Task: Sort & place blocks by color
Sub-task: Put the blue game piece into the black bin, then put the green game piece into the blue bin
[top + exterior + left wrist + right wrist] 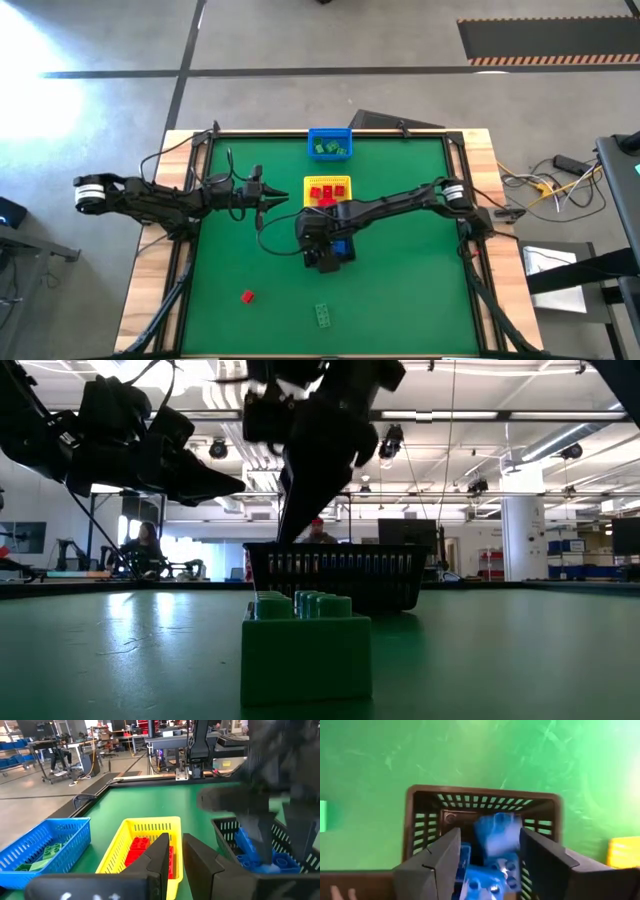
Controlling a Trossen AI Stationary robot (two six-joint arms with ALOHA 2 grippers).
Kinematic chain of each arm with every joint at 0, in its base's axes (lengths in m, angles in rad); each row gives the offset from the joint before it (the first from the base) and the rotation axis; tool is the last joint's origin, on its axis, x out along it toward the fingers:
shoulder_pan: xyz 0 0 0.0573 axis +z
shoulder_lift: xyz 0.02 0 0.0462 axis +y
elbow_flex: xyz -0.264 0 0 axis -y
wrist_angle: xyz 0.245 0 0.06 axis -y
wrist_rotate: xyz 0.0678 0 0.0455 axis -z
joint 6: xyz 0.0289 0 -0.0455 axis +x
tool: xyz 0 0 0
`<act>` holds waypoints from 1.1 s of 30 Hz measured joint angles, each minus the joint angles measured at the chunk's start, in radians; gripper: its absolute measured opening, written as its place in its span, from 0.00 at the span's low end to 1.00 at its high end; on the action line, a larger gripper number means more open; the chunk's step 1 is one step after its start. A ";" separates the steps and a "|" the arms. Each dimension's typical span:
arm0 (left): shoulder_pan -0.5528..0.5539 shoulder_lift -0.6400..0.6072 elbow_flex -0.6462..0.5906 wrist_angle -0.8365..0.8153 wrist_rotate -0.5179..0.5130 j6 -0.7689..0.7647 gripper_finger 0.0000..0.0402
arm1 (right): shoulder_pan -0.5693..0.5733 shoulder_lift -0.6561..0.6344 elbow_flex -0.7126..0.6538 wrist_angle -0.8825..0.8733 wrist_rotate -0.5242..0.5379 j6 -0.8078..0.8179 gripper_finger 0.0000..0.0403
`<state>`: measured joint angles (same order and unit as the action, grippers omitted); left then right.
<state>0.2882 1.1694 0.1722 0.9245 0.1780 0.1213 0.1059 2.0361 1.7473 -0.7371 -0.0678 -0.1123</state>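
Hanging over the black basket (420,820), right hand (487,857) spread.

The table (400,300) is covered in plain green, edged with pale wood. The blue mesh basket (330,143) holds green blocks (328,149); the yellow mesh basket (327,190) holds red blocks (323,193); the black mesh basket (482,807) holds blue blocks (495,837). A loose red block (248,296) and a loose green block (325,315), studded on top, lie on the green surface. Both arms are dark, with white bands near the shoulders. The floor beyond is grey, crossed by dark lines.
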 joint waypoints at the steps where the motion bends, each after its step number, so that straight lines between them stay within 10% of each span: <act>1: 0.000 0.000 0.000 0.000 0.000 0.000 0.09 | 0.003 -0.014 0.000 -0.006 0.008 -0.004 0.49; 13: 0.000 0.000 0.000 -0.053 0.000 0.016 0.09 | 0.107 -0.317 -0.318 0.072 0.017 0.032 0.05; 20: 0.000 0.000 0.000 -0.052 0.000 0.017 0.09 | 0.170 -0.456 -0.630 0.424 -0.074 0.119 0.03; 33: -0.132 -0.004 0.008 -0.060 0.162 0.026 0.09 | 0.280 -0.460 -0.781 0.638 -0.060 0.165 0.03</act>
<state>0.1566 1.1651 0.1803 0.8640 0.3400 0.1474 0.3857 1.5761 0.9663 -0.0991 -0.1281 0.0530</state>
